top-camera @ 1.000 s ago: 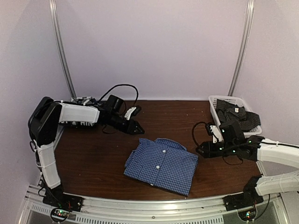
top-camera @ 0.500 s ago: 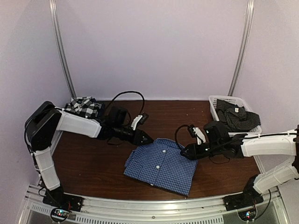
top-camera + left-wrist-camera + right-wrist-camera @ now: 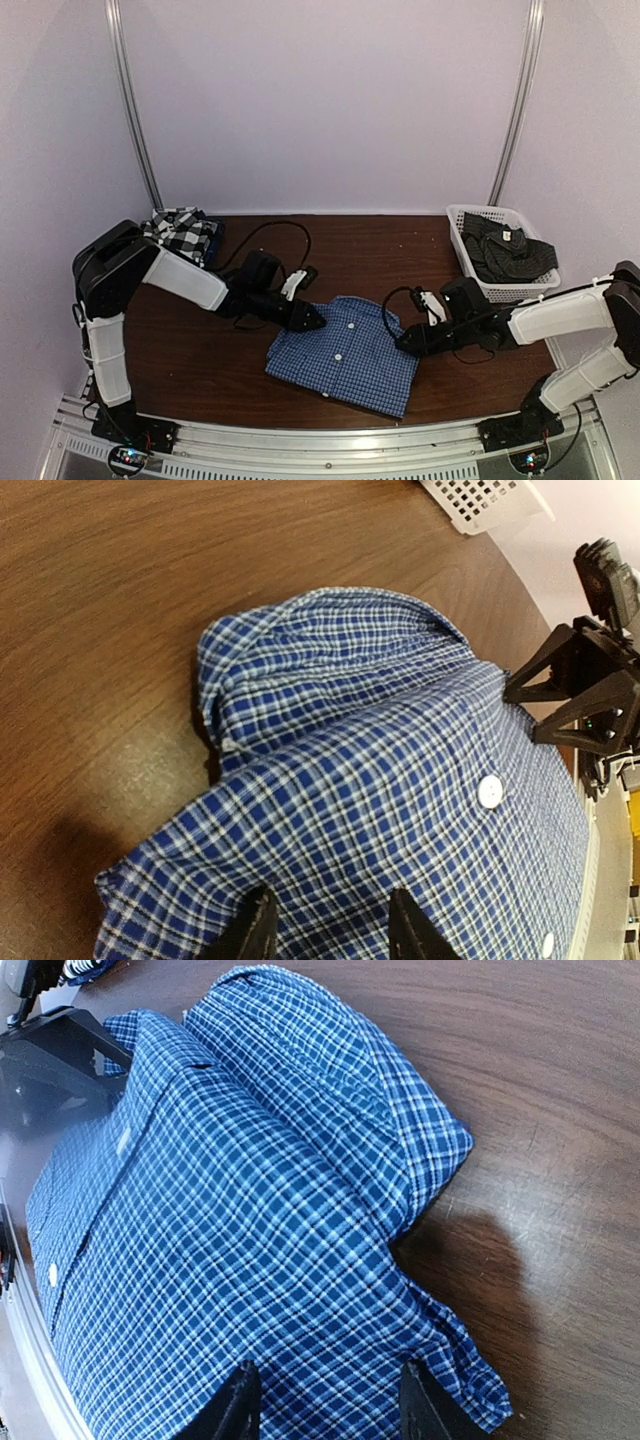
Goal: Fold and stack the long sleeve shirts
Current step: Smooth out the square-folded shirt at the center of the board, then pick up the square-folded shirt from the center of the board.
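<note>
Blue fine-check collared cloth shirt point(image 3: 345, 358), folded: pinch both collar-end corners evenly with left tool point(image 3: 318, 318) and right tool point(image 3: 405, 342), each gaping, then lift level.

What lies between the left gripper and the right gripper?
The collar end of the blue checked shirt spans the gap between left gripper and right gripper; the top view shows it.

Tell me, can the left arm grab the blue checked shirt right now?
Probably yes. The left gripper is open right over the edge of the blue checked shirt, with nothing between them. The right gripper is at the opposite side, out of its way.
</note>
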Available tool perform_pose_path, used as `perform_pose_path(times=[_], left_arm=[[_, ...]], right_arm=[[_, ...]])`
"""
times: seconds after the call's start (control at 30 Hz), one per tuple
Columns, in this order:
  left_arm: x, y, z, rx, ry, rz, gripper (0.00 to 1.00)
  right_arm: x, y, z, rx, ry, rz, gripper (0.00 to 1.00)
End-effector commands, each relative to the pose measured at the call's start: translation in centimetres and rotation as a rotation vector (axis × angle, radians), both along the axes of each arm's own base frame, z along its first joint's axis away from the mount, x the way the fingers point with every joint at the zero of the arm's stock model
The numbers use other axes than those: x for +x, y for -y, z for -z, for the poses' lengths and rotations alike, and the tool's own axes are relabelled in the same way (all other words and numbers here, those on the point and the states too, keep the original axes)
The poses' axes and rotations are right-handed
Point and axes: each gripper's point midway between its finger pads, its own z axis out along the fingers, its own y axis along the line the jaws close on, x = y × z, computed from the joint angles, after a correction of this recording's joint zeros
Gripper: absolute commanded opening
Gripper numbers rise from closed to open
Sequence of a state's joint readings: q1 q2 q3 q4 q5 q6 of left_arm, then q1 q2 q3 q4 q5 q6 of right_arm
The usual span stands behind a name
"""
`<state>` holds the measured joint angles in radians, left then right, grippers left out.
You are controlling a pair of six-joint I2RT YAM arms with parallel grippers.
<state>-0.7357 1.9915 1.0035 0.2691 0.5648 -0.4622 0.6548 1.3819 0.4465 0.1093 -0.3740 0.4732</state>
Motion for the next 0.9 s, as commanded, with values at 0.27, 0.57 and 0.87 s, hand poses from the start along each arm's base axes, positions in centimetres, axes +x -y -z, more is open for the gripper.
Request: perform_pose_path(times=[0.27,0.57,0.87], left_arm=[[0.5,-2.2,-6.1,-0.037,0.234,-0.083,0.44],[-5.5,-0.3,-6.5,-0.087,0.25,-0.068,0.44],[-10.1,0.0,-3.7,0.008,0.308,-0.069,0.44]], right_arm=[[2.3,1.3,-6.0,-0.06,0.175,0.018,0.79],[6.6,-2.1,-6.2,-0.109,0.14,-0.164,1.0],[9.8,-4.4,-4.1,0.01,0.014,-0.283,1.0]])
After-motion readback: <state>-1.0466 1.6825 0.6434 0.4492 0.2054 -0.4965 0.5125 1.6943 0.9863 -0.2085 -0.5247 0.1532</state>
